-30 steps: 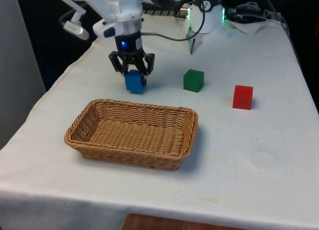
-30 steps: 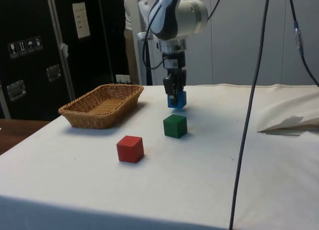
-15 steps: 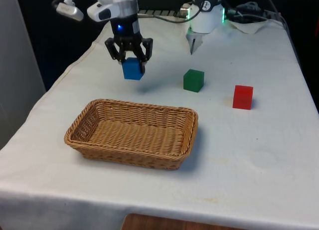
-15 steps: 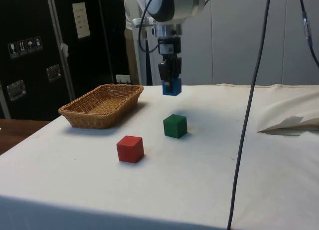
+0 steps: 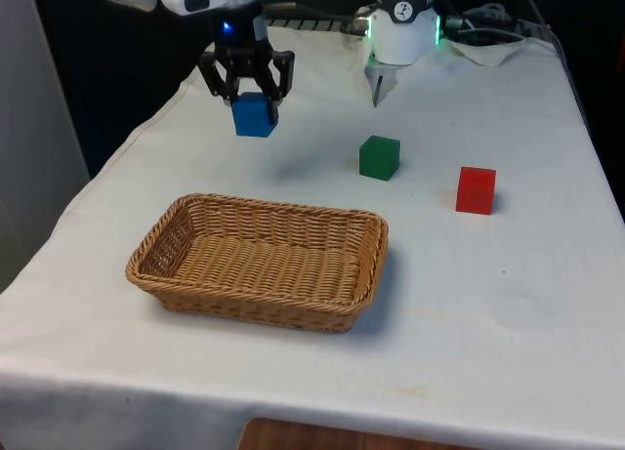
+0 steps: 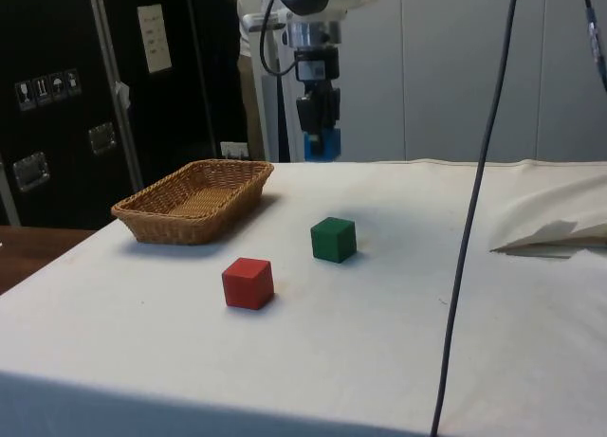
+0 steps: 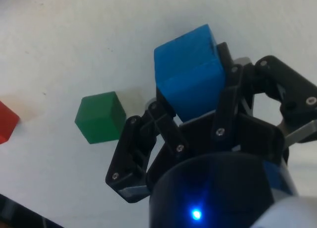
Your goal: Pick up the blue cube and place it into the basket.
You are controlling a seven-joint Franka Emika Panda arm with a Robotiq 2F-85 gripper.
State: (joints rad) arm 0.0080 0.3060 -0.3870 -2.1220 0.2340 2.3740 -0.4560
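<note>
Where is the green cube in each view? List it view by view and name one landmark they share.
Front view: the green cube sits on the cloth, between the held blue cube and the red cube.
Side view: green cube beyond the red cube, under and nearer than the blue cube.
Wrist view: green cube beside the blue cube.
Shared landmark: the red cube.
</note>
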